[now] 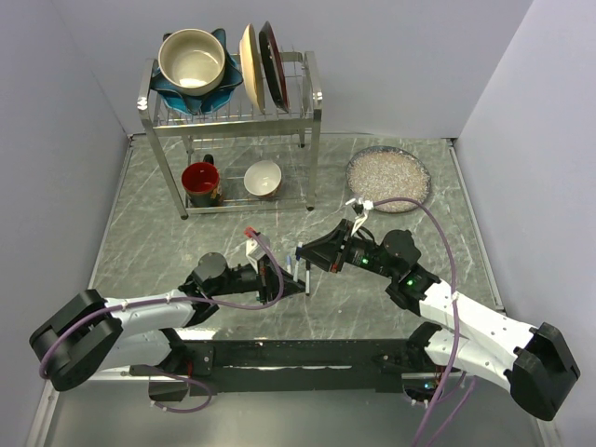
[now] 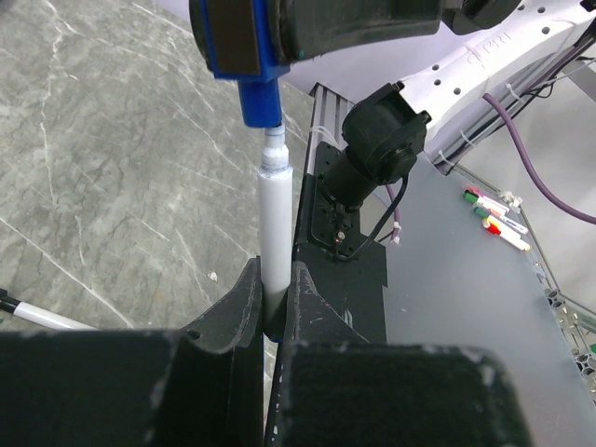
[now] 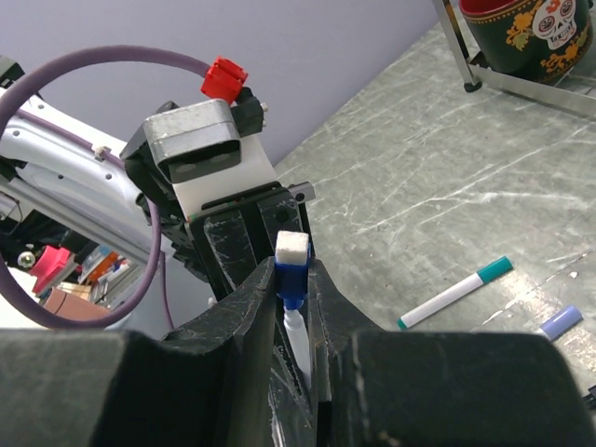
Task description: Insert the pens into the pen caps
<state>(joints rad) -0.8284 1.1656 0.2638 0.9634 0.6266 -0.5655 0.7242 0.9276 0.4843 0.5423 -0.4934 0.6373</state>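
1. Your left gripper (image 2: 276, 300) is clamped on the white barrel of the blue pen (image 2: 275, 219), which stands upright between the fingers with its nib end up
2. Your right gripper (image 3: 294, 279) is pinched on the blue cap (image 2: 260, 99), gripping it from both sides
3. The cap sits directly above the pen, mouth down. The nib meets the cap's mouth, but you cannot tell how far in it is
4. In the top view, both grippers meet above the middle of the table (image 1: 149, 251), a bit toward the near side. Pen and cap are held off the surface
5. The teal pen (image 3: 455, 294) lies flat on the table right of the grippers in the right wrist view, nothing touching it
6. The black-tipped pen (image 2: 33, 315) lies flat on the table at the left edge of the left wrist view, partly cut off
7. The dish rack (image 1: 315, 102) stands at the far side with bowls and plates on it, and a red mug (image 1: 200, 179) on its lower shelf, well apart from both grippers
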